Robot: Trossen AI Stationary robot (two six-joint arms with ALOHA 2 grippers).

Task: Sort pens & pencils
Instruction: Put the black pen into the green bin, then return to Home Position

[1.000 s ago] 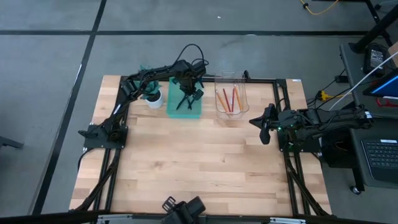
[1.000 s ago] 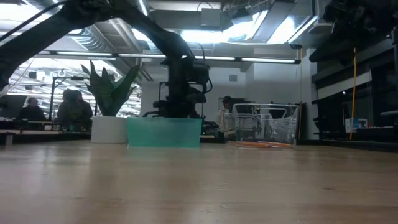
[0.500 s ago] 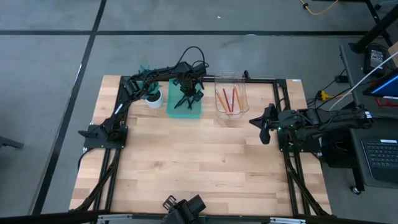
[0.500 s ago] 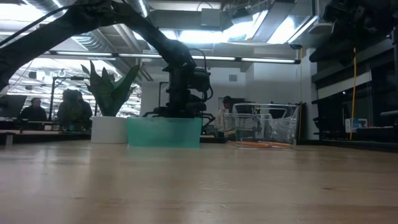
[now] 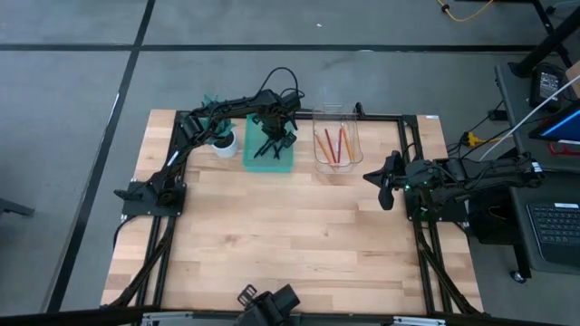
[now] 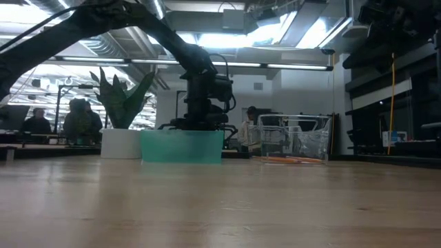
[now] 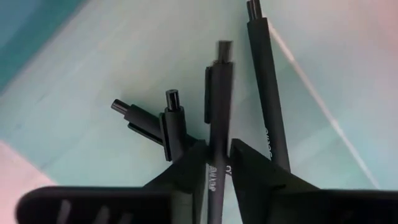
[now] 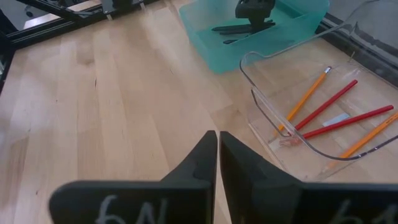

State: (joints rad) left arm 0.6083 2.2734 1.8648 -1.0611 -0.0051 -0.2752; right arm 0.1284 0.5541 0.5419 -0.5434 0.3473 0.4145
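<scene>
Wood table (image 5: 272, 235), landmark is the teal bin (image 5: 283, 163). Left of it sits a potted plant (image 5: 222, 140). Since a second ago the left gripper (image 7: 219, 163) dropped lower into the bin, and we see its fingers parted slightly around one of the pens (image 7: 216, 118), long axis running away from the wrist; release looks underway. Right of the bin, pencils (image 5: 333, 145) lie in the clear tray (image 5: 355, 158). Right gripper (image 8: 217, 155) waits beyond, fingers closed, empty.

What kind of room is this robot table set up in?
Probably a lab or workshop: exposed ceiling ducts and strip lights, people at desks behind, and a computer keyboard beside the table.
</scene>
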